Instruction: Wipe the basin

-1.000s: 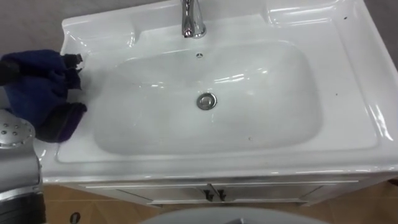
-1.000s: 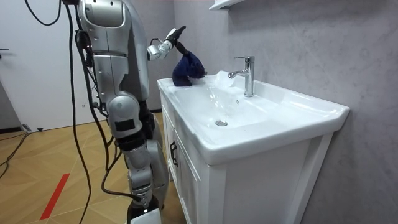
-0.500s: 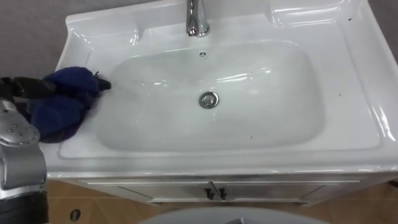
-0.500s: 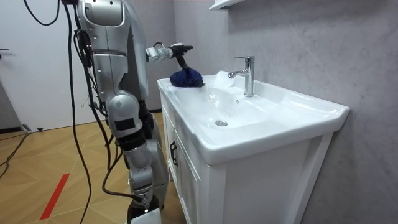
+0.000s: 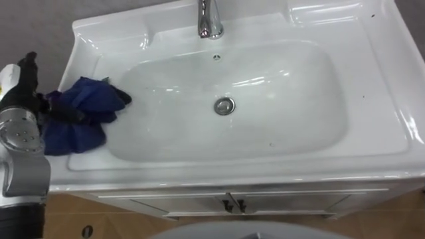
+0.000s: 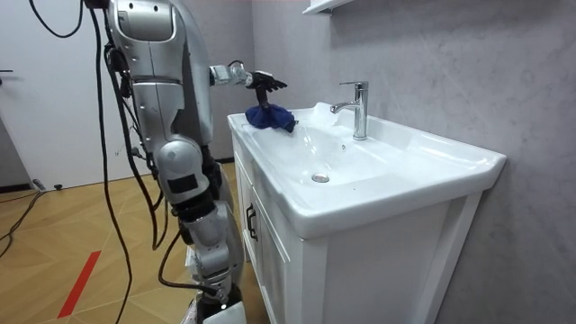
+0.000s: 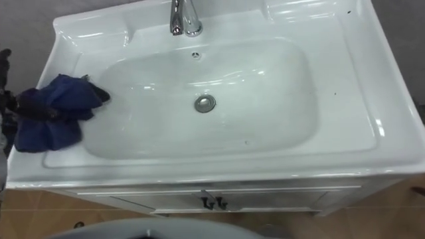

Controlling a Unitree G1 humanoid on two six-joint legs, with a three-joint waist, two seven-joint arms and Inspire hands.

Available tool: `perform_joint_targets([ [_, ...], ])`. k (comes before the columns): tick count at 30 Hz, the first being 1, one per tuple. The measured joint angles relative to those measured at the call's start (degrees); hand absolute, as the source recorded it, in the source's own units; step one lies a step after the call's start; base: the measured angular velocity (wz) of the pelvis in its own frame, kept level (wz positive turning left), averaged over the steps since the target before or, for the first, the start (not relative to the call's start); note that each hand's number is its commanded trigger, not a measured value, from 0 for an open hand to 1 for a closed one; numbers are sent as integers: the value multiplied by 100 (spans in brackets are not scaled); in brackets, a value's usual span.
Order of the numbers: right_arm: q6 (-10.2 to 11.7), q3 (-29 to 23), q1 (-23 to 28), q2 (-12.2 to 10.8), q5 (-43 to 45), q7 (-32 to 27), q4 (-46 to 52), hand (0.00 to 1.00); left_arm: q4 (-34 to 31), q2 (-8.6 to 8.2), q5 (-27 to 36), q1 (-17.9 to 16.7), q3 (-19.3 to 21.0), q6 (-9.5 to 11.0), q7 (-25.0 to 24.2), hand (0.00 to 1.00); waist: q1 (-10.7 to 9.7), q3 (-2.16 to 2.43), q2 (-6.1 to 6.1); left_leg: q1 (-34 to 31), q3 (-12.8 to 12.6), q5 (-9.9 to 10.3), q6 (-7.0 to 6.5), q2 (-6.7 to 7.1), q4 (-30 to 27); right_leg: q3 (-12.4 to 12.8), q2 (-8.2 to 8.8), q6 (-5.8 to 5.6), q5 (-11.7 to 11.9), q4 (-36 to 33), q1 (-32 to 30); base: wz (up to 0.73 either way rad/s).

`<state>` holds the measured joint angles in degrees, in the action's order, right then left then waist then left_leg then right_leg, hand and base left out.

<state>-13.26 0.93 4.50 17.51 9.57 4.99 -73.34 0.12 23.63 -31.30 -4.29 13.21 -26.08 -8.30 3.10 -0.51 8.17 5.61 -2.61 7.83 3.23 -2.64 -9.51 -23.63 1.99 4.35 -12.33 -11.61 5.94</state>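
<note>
A dark blue cloth [image 5: 83, 116] lies crumpled on the left rim of the white basin [image 5: 285, 133], one corner hanging over the bowl's edge. My left hand [image 5: 30, 70] comes in from the left. In the room view my left hand [image 6: 261, 81] is just above the cloth [image 6: 271, 117] with some fingers out straight and one reaching down to the fabric. The bowl looks wet and glossy, with a metal drain [image 5: 224, 105] in the middle.
A chrome faucet [image 5: 210, 20] stands at the back centre of the basin. The basin sits on a white cabinet with small door handles [image 5: 232, 206] at the front. I stand in front of the basin, with a grey wall [image 6: 450, 63] behind it.
My left hand carried the bunched cloth down onto the rim, and is still touching it. The cloth now lies flatter and nearer the bowl.
</note>
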Motion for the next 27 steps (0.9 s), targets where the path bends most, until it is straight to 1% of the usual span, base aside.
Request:
perform_joint_targets([
  [2, 20, 5, 9, -3, -47, -68, -4, 0, -23, 0, 265, 1, 17, 12, 36, 0, 1, -1, 11, -10, 6, 6, -9, 6, -4, 2, 3, -11, -7, 1, -8, 3],
  [5, 7, 1, 27, -11, -181, -241, -53, 0, -169, 0, 1078, 5, 114, 49, 41, 0, 40, -2, 8, -18, 73, 8, -13, 21, -3, 3, 11, -26, -18, -5, -16, 4],
  [7, 3, -1, 35, -26, -249, -363, -55, 0, -238, 1, 2100, 45, 457, 52, 99, 0, 48, 0, -4, -36, 85, 9, -14, 26, -12, 0, 14, -29, -20, -8, -27, 0],
  [8, 0, 1, 47, -41, -253, -389, -59, 0, -274, 1, 2329, 61, 529, 57, 141, 0, 49, 2, -11, -25, 83, 9, -14, 26, -11, 4, 13, -29, -20, -9, -29, 0],
  [9, -4, 8, 85, -73, -253, -433, -65, 0, -324, 0, 2744, 105, 656, 91, 231, 0, 97, 1, -42, -7, 80, 9, -14, 26, -3, 9, 13, -29, -20, -20, -22, -6],
  [10, -2, 6, 140, -106, -256, -467, -61, 0, -340, -1, 3072, 148, 758, 171, 337, 0, 149, 12, -64, -1, 80, 9, -14, 25, 0, 22, 13, -28, -23, -22, -18, -7],
  [11, -6, 6, 165, -124, -259, -484, -60, 0, -353, -1, 3194, 165, 804, 205, 391, 0, 171, 18, -74, 0, 80, 9, -14, 25, -1, 27, 13, -27, -24, -20, -19, -5],
  [13, -12, 8, 242, -166, -268, -493, -52, 0, -367, -1, 3539, 169, 942, 334, 635, 0, 189, 22, -98, 4, 79, 9, -15, 27, 3, 31, 13, -31, -29, -20, -18, 0],
  [15, -58, 10, 250, -182, -298, -493, -54, 0, -367, -1, 3725, 169, 967, 379, 837, 0, 203, 20, -115, 5, 87, 9, -14, 29, 5, 42, 13, -31, -29, -20, -20, 0],
  [18, -53, 11, 245, -207, -306, -496, -52, 0, -367, -2, 3750, 169, 968, 414, 1090, 0, 203, 26, -179, 10, 81, 9, -15, 29, 2, 50, 12, -32, -29, -19, -20, 0],
  [20, -54, 9, 239, -211, -303, -500, -41, 0, -369, -2, 3750, 169, 976, 436, 1206, 0, 209, 34, -204, 6, 80, 9, -15, 29, -2, 54, 11, -32, -29, -19, -18, 0],
  [21, -54, 8, 245, -212, -303, -508, -34, 0, -387, -2, 3752, 169, 987, 440, 1274, 0, 206, 51, -197, 7, 80, 9, -15, 30, -3, 59, 11, -32, -29, -16, -21, 0],
  [22, -55, 7, 279, -218, -302, -522, -36, 0, -424, -2, 3752, 169, 1003, 439, 1343, 0, 199, 50, -224, 6, 81, 9, -14, 31, -4, 58, 11, -32, -29, -18, -22, 0],
  [23, -58, 1, 300, -225, -302, -533, -17, 0, -462, -2, 3752, 169, 1017, 439, 1393, 0, 202, 62, -219, 6, 81, 9, -14, 31, -5, 59, 11, -32, -29, -18, -21, 0],
  [25, -57, -38, 347, -245, -261, -565, 80, 0, -659, -2, 3752, 169, 1139, 440, 1622, 0, 201, 64, -258, 7, 80, 9, -14, 30, -5, 71, 8, -32, -29, -16, -20, 0],
  [27, -56, -127, 355, -245, -250, -585, 96, 0, -775, -1, 3751, 170, 1247, 445, 1862, 0, 189, 64, -256, 9, 75, 9, -14, 31, -4, 80, 11, -33, -28, -15, -19, -2],
])
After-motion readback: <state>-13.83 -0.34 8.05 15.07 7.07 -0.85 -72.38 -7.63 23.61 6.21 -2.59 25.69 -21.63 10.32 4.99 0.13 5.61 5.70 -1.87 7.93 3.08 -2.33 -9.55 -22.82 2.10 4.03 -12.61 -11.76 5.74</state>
